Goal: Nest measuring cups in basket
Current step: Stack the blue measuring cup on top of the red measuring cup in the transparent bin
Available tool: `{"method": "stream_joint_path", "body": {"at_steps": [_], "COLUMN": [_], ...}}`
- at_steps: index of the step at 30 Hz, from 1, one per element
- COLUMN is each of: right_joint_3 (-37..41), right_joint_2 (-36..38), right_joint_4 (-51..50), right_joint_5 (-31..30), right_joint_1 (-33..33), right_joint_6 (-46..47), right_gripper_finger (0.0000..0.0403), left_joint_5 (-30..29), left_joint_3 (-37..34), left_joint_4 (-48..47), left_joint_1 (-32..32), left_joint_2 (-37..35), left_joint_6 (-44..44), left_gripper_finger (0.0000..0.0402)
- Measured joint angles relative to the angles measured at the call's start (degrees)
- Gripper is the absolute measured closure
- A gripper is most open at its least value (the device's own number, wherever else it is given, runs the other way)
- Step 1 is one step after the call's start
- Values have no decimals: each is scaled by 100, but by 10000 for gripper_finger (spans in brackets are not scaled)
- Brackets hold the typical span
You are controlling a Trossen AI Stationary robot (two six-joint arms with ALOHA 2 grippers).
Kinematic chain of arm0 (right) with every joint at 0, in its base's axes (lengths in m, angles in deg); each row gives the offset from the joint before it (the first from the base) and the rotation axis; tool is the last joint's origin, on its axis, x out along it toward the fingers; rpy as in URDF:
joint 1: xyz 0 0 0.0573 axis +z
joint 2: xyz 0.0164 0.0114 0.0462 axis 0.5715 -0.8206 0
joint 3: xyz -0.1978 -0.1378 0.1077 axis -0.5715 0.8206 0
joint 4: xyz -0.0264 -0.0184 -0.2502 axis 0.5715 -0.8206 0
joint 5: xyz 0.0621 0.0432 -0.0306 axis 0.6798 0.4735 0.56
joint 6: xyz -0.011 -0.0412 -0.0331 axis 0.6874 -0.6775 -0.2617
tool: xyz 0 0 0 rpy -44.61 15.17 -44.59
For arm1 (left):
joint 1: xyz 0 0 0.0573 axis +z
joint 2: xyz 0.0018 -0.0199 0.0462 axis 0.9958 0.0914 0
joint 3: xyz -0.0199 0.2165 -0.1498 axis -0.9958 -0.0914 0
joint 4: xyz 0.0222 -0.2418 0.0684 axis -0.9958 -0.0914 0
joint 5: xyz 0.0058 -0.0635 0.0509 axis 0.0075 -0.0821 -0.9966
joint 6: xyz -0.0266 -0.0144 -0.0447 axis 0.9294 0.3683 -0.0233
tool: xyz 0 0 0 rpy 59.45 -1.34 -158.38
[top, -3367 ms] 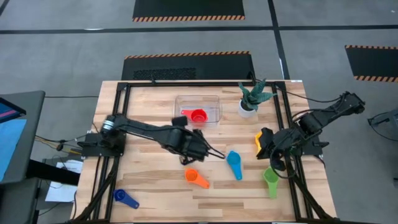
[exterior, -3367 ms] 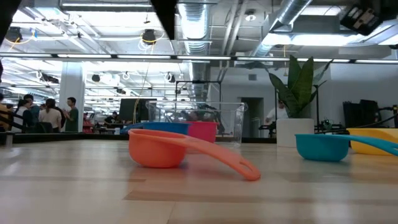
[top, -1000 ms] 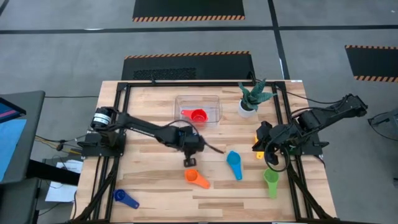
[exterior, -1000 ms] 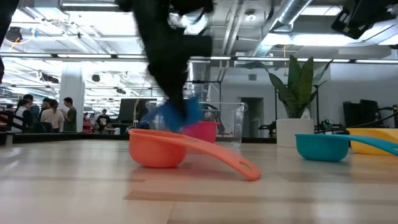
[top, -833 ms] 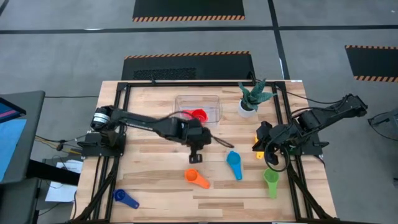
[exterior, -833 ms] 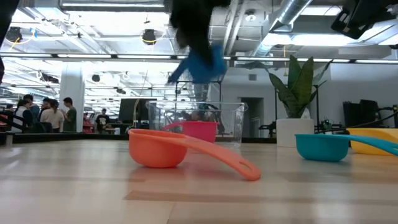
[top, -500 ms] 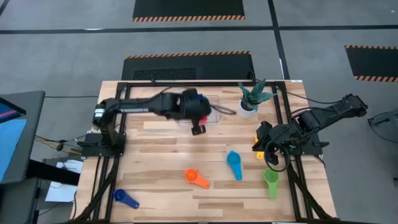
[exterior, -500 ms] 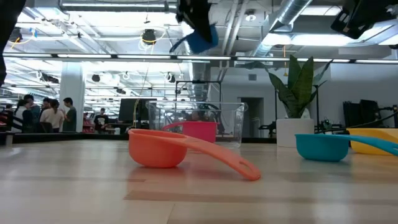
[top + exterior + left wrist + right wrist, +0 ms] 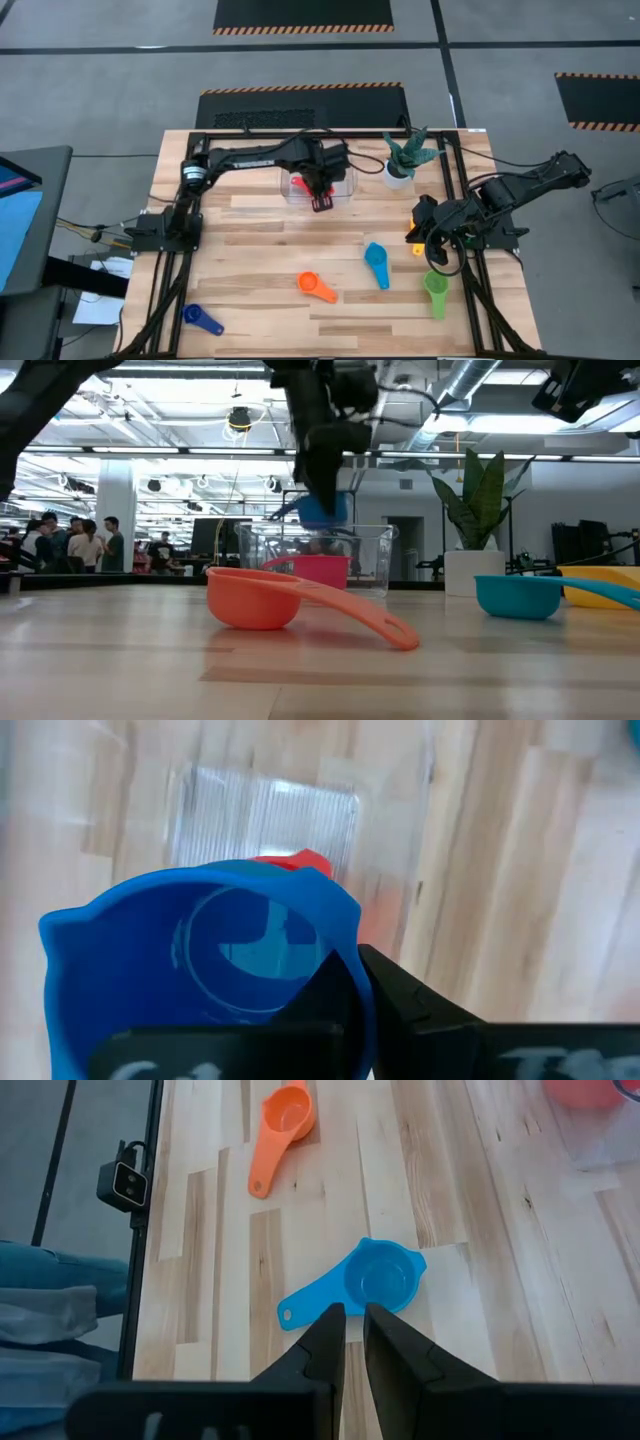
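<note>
My left gripper [image 9: 322, 485] hangs over the clear basket [image 9: 289, 161] near the table's far edge, shut on the blue cup [image 9: 322, 511], which sits just above the basket's rim. The red cup [image 9: 322, 571] lies inside the basket. The orange cup [image 9: 317, 287], the teal cup [image 9: 377, 263], the green cup [image 9: 435, 290] and the dark blue cup [image 9: 203, 319] rest on the table. My right gripper [image 9: 424, 235] hovers at the right side over the yellow cup [image 9: 416, 248], its fingers almost together and touching nothing. My left gripper pinches the blue cup's bowl wall [image 9: 362, 1020], with one finger [image 9: 325, 995] inside the bowl and the other finger [image 9: 420, 1010] outside. The fingers come from above, pointing down. The cup is lifted clear over the basket, mouth up, with its handle [image 9: 284, 512] sticking out sideways.
A white pot with a green plant [image 9: 399, 172] stands right of the basket. Black frame rails [image 9: 452, 190] run along the table's sides. Bare wood lies between the basket and the loose cups. People stand in the room [image 9: 70, 540] beyond the table.
My left gripper has carried the blue cup up from the table's middle toward the far edge, swung over the basket, and then come down until the cup is level with the basket's rim. It has stayed shut on the cup throughout.
</note>
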Motion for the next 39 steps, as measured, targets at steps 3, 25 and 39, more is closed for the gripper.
{"method": "stream_joint_path", "body": {"at_steps": [3,25,39], "right_joint_3": [0,0,0], "right_joint_2": [1,0,0], "right_joint_4": [0,0,0], "right_joint_5": [2,17,20], "right_joint_1": [0,7,413], "right_joint_6": [13,164,286], "right_gripper_finger": [337,337,337], "left_joint_5": [-247,-216,-193], "left_joint_3": [0,2,2], "left_joint_4": [7,175,35], "left_joint_1": [-75,-67,-63], "left_joint_2": [179,311,311], "left_joint_6": [122,1058,973], "left_gripper_finger": [401,401,357]}}
